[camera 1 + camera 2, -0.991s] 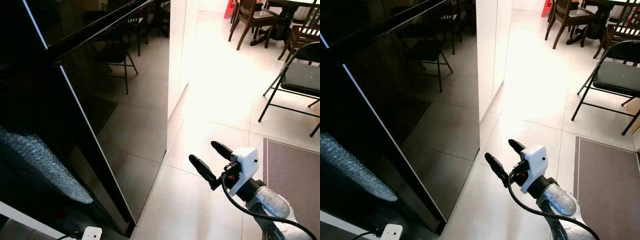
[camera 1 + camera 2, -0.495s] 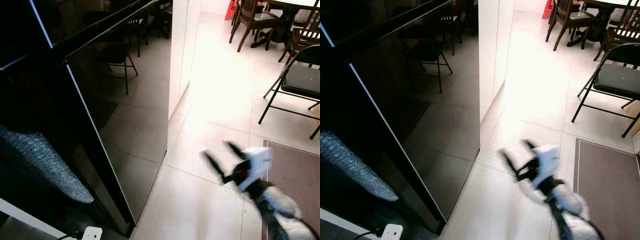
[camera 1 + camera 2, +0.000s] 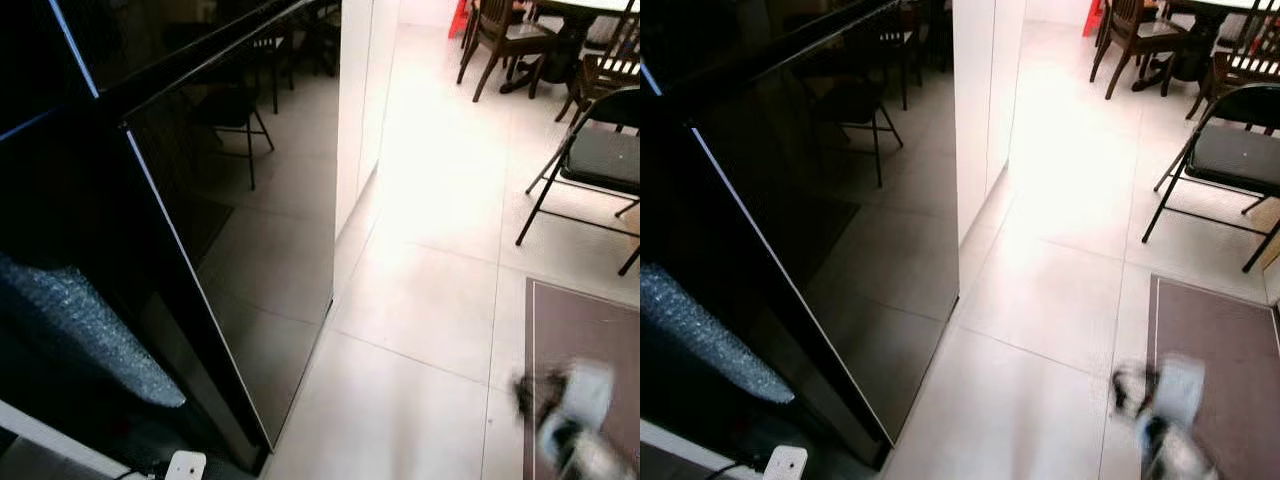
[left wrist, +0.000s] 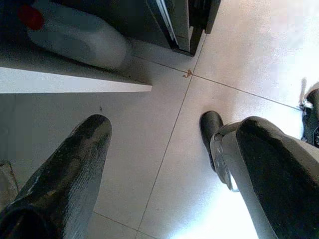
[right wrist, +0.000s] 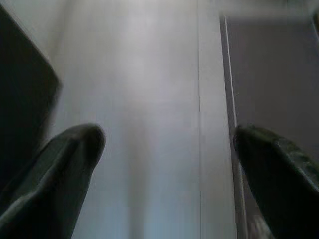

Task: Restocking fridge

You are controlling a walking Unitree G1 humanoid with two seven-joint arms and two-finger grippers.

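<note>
Pale floor tiles [image 3: 420,300] run from the dining chairs to the black fridge [image 3: 230,250], whose glossy door stands closed at the robot's left. That door is heavy, rigid and slick, so I judge its right edge the only sensible purchase. A second ago the right gripper [image 3: 1160,400] was raised with jaws apart; now it is a blur low beside the mat [image 3: 1220,350], jaws spread in its wrist view. The left gripper [image 4: 164,164] hangs open over tile near a white jug [image 4: 75,35].
</note>
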